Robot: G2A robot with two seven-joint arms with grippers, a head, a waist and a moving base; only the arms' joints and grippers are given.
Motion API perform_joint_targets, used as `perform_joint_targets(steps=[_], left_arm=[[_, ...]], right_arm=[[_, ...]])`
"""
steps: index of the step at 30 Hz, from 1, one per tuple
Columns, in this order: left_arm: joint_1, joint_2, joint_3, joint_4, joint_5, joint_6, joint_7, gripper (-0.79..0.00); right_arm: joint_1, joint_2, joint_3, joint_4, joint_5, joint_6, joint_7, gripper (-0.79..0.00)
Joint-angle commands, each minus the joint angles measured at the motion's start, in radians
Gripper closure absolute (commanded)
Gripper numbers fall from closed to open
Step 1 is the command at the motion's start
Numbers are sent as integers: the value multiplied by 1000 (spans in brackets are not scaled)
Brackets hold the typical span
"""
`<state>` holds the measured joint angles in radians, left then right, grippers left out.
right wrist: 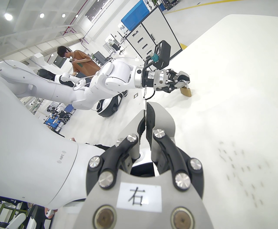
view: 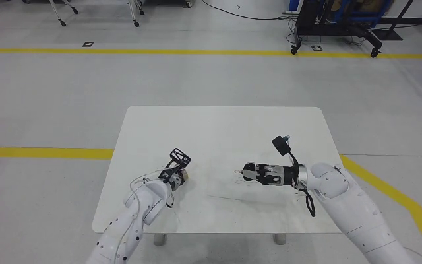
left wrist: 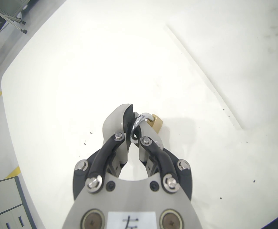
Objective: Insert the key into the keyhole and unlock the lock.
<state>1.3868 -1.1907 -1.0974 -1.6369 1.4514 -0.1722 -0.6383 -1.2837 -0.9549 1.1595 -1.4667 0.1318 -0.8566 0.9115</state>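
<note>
Clamped by the left gripper (left wrist: 133,121): shackle of the lock (left wrist: 155,124), low at the table (view: 217,125), near side. Pinched in the right gripper (right wrist: 146,117): the key (view: 237,173), tip aimed lockward, well apart. Approach step is judged; closing in and lining up with the keyhole is needed next. Counted: one lock, one key.

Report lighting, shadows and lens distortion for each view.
Top view: even light, soft shadows on the table. Left wrist view: tabletop washed nearly white, the lock in the left gripper throws a faint shadow, table edge bows. Right wrist view: bright ceiling lamps, room lines curve behind the right gripper.
</note>
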Motion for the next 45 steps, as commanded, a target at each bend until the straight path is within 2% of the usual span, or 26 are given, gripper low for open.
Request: perform_joint_targets(steps=[1, 4, 7, 12, 14, 22, 24, 25, 27, 31, 33, 37, 39, 45], left_arm=[[-2, -1, -1, 5, -4, -4, 14, 0], [-2, -2, -6, 11, -23, -10, 38, 0], [7, -2, -35, 30, -129, -57, 104, 0], [22, 6, -120, 92, -345, -194, 232, 0], [24, 9, -134, 103, -424, -289, 261, 0], [26, 8, -134, 103, -437, -291, 268, 0], [25, 0, -139, 159, -628, -313, 303, 0], [9, -4, -139, 194, -709, -316, 297, 0], [-22, -20, -131, 284, -970, -314, 284, 0], [-122, -42, -88, 456, -1326, -380, 132, 0], [-170, -50, -71, 528, -1397, -395, 94, 0], [-246, -67, -42, 616, -1524, -443, 42, 0], [-270, -72, -32, 635, -1556, -493, 15, 0], [-270, -72, -32, 635, -1556, -493, 15, 0]], right_arm=[[0, 0, 0, 0, 0, 0, 0, 0], [0, 0, 0, 0, 0, 0, 0, 0], [0, 0, 0, 0, 0, 0, 0, 0], [0, 0, 0, 0, 0, 0, 0, 0], [0, 0, 0, 0, 0, 0, 0, 0], [0, 0, 0, 0, 0, 0, 0, 0], [0, 0, 0, 0, 0, 0, 0, 0], [0, 0, 0, 0, 0, 0, 0, 0], [-7, -5, -10, -16, 27, -12, -39, 0], [27, -22, -63, 33, -2, 0, -93, 0], [54, -35, -94, 57, -2, -11, -136, 0], [117, -56, -140, 100, -9, -13, -174, 0], [131, -60, -142, 110, -6, -2, -194, 0], [131, -60, -142, 110, -6, -2, -194, 0]])
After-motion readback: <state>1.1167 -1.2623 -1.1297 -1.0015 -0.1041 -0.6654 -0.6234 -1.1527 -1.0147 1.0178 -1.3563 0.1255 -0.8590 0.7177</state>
